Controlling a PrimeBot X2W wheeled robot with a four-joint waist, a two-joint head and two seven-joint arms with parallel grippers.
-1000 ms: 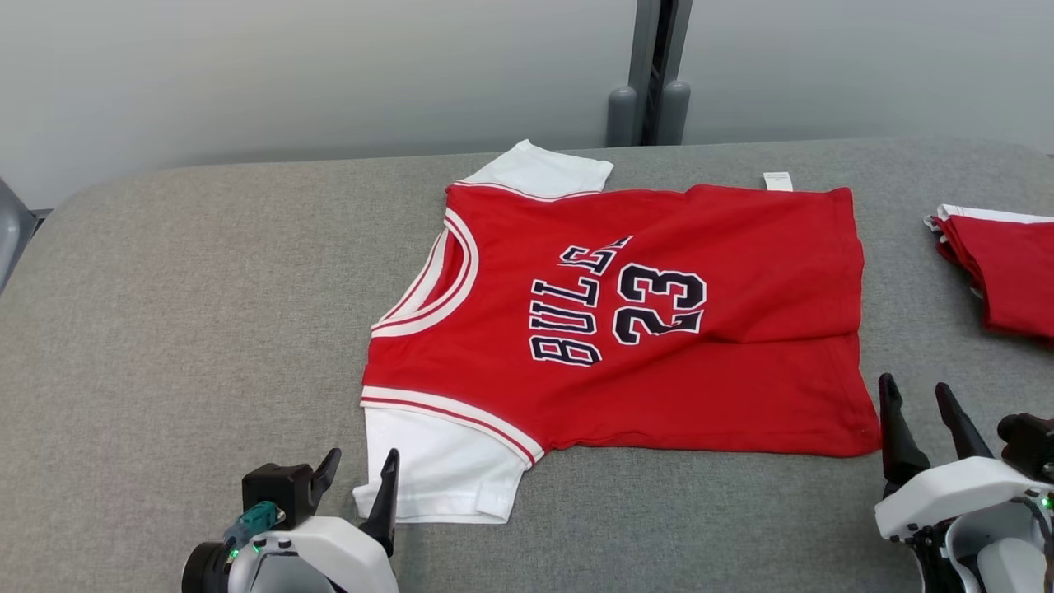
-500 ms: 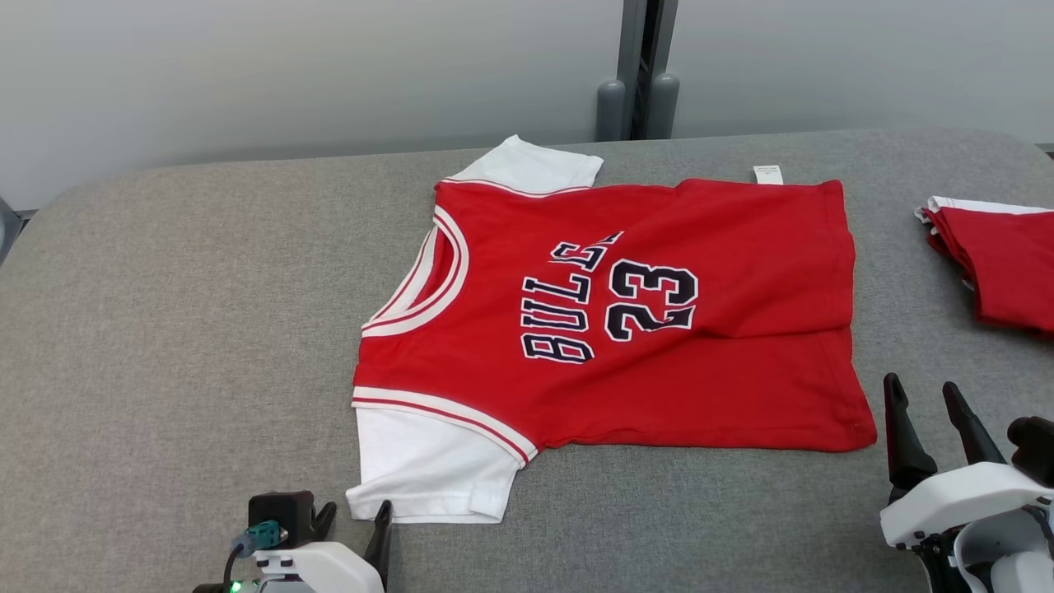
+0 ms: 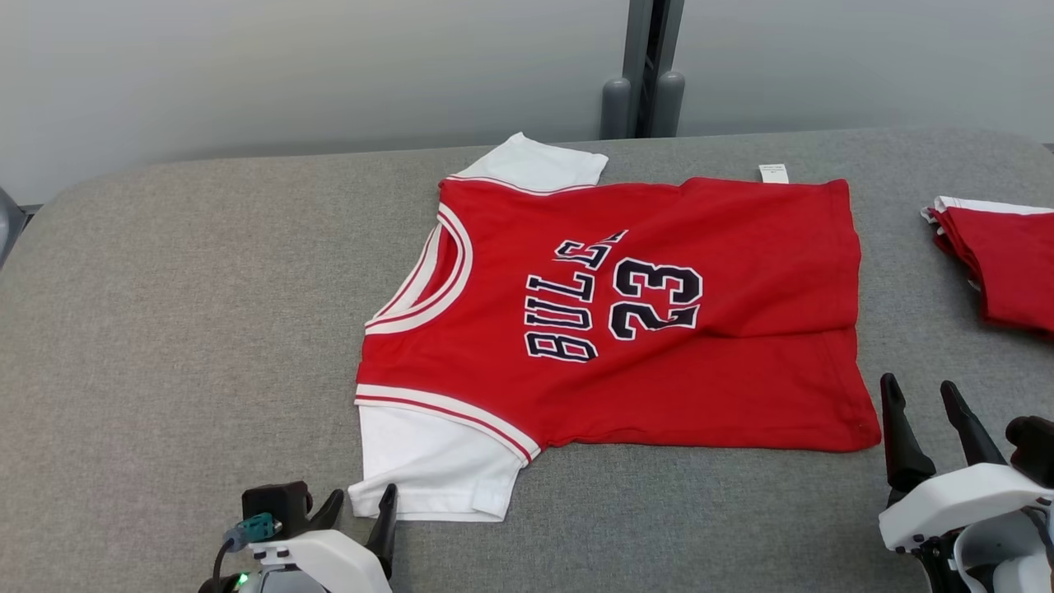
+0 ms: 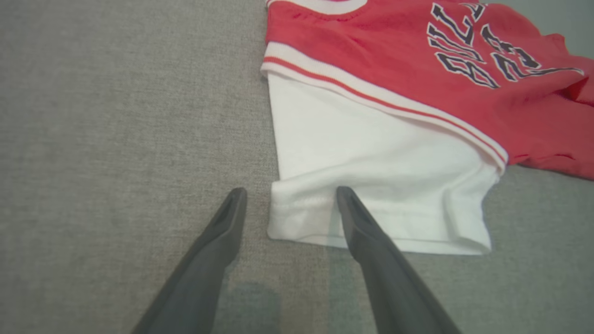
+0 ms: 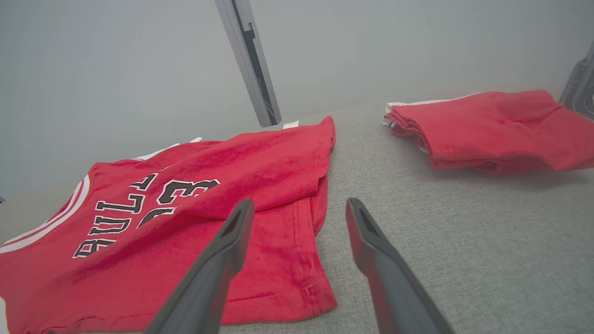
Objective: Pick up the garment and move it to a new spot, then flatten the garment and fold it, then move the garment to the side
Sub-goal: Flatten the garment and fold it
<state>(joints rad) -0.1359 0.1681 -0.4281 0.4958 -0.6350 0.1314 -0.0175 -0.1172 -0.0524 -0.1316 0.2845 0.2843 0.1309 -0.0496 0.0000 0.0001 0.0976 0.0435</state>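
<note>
Garment (image 3: 659,329): red jersey spread on grey desk (image 3: 165,329); white sleeve (image 4: 371,176) corner between fingers (image 4: 362,232) of left gripper (image 4: 291,190).
Left gripper: wide, gripping nothing.
Right gripper (image 3: 917,383): wide, just beside garment's hem corner.
Folded red clothes (image 3: 1005,263): desk's right edge.

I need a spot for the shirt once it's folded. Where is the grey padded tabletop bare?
Widest bare stretch: the grey fabric tabletop left of the red-and-white basketball jersey, out to its rounded left edge. A narrower strip lies in front of the jersey. The right is crowded: folded red garments and the right gripper.
</note>
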